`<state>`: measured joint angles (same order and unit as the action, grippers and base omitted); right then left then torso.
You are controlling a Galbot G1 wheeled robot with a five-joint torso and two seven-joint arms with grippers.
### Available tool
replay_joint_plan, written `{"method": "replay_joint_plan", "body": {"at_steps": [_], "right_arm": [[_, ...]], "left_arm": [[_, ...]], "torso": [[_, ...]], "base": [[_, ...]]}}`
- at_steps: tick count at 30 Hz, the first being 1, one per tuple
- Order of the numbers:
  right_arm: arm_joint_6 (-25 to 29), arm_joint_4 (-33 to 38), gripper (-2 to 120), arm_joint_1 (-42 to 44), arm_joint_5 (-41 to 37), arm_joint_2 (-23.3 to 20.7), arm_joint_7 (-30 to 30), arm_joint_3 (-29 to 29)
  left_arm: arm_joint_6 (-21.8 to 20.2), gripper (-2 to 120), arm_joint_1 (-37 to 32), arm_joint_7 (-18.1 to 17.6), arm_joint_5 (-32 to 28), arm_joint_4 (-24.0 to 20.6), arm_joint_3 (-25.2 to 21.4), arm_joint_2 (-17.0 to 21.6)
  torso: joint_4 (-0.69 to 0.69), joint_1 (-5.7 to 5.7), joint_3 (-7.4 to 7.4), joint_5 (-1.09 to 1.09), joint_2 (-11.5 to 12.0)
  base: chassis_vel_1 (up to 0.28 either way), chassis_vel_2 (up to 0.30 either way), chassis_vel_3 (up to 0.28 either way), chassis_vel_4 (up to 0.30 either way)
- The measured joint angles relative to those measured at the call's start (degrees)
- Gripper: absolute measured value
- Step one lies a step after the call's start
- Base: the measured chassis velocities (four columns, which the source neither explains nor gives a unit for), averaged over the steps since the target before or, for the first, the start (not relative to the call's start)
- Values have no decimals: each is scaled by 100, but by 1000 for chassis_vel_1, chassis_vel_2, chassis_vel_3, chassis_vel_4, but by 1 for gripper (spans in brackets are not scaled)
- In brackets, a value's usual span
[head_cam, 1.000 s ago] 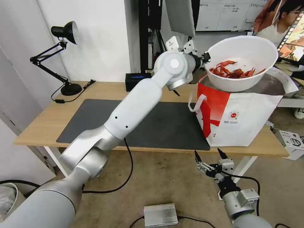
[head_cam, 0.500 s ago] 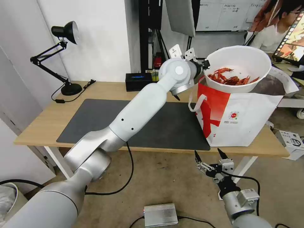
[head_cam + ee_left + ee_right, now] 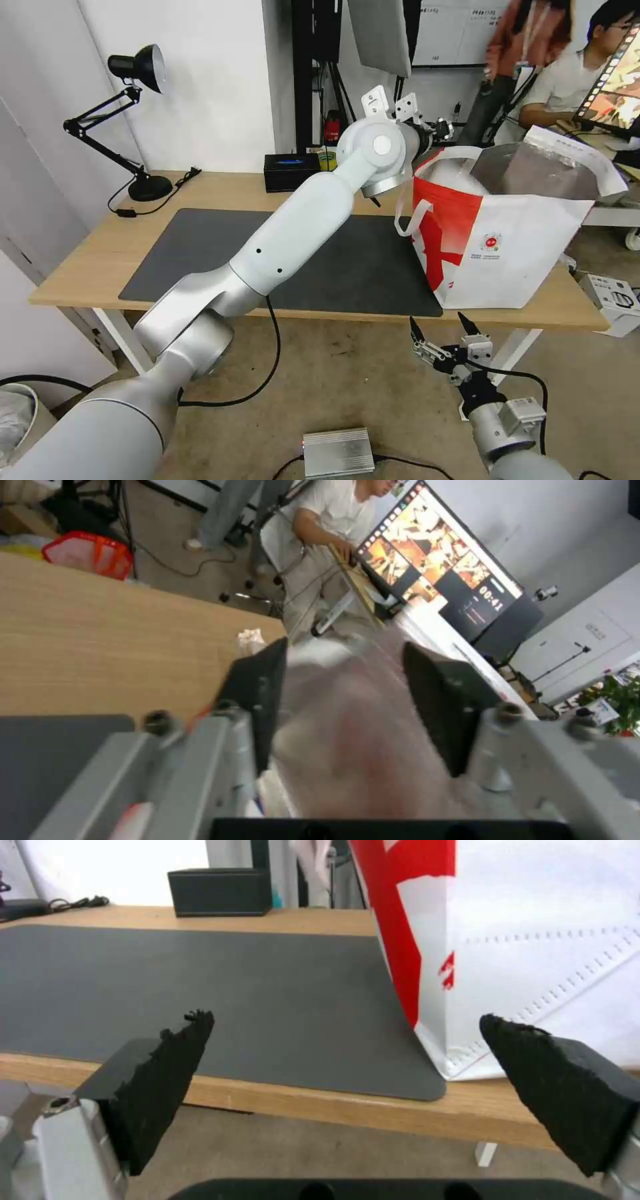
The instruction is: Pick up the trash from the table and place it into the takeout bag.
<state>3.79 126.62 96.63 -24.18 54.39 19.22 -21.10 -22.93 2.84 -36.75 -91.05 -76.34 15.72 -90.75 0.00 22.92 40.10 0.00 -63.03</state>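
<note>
Now the left hand, fingers spread with nothing between them, hangs at the rim of the takeout bag on the desk, where it might snag the soft edge and tip the bag, while the right hand waits spread in front of the desk.

The bowl sits mostly hidden inside the takeout bag; its contents are concealed. In the left wrist view, a blurred pale-red shape lies between the left gripper fingers.
</note>
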Motion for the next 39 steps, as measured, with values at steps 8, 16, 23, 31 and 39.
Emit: {"method": "replay_joint_plan", "body": {"at_steps": [8, 16, 23, 31, 39], "right_arm": [[0, 0, 100, 0, 0, 0, 0, 0], [0, 0, 100, 1, 0, 0, 0, 0], [0, 0, 100, 0, 0, 0, -1, 0], [0, 0, 100, 0, 0, 0, 0, 0], [0, 0, 100, 0, 0, -1, -1, -1]], "left_arm": [[2, 87, -71, 1, 26, -229, 40, 149], [58, 100, -292, 59, 291, -736, 78, 607], [186, 100, -887, 467, 815, -1483, 22, 1687], [201, 100, -1633, 1025, 1447, -2165, -281, 2662], [349, 100, -2798, 1666, 2370, -2703, -943, 3543]], "torso": [[0, 0, 0, 0, 1], [-1, 0, 0, 0, 1], [1, 0, 0, -3, 1], [1, 0, 0, -3, 1], [0, 0, 0, -3, 1]], "base": [[0, 0, 0, 0], [0, 0, 0, 0], [0, 0, 0, 0], [0, 0, 0, 0], [0, 0, 0, 0]]}}
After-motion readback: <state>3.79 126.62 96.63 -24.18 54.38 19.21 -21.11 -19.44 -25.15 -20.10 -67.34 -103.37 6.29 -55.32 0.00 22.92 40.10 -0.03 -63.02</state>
